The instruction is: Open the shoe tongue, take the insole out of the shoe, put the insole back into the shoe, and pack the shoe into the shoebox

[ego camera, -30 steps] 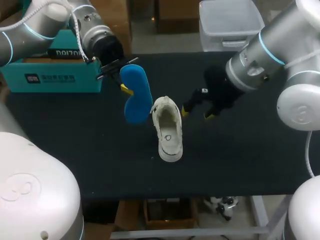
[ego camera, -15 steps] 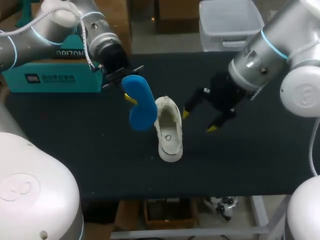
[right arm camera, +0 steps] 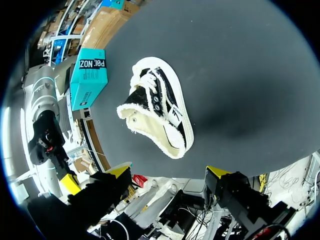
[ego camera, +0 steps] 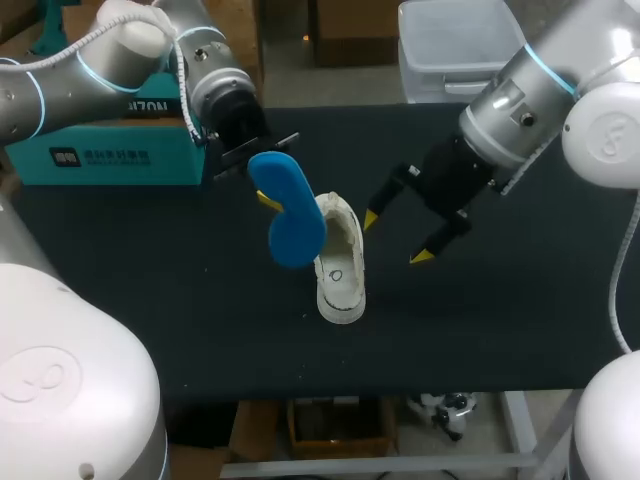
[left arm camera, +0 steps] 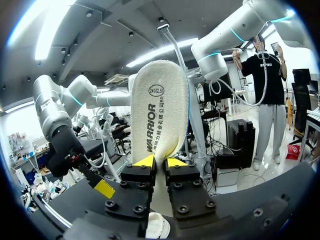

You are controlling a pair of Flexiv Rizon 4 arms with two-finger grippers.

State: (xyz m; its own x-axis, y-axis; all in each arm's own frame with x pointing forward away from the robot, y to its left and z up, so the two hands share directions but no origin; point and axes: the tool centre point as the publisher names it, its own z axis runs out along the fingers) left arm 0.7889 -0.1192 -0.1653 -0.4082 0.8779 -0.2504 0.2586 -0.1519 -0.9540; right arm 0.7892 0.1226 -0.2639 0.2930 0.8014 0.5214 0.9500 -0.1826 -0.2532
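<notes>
Our left claw (left arm camera: 160,162) is pinched tight on the middle of the insole (ego camera: 290,215), both yellow tips pressing it from either side. The insole's blue underside shows from above and its cream top faces the wrist. Our right claw (ego camera: 396,238) hangs spread wide with nothing between its fingers, just beside the shoe (ego camera: 338,265) on its right.

The shoe sits near the middle of the table (ego camera: 500,320), its mouth gaping and the tongue pulled well back, so we judge the opening step done. The insole is out as well, held in the air just left of the shoe and tilted, high above the shoe's rim. The two do not touch. That puts us at the return step, about halfway through: the insole has yet to go back in, and the packing has not begun.

As for containers, the shoe shows only its cream lining inside. The teal shoebox (ego camera: 100,155) stands at the far left of the table, well apart from the shoe and partly behind our left arm — we cannot tell whether it is open or what it holds.
</notes>
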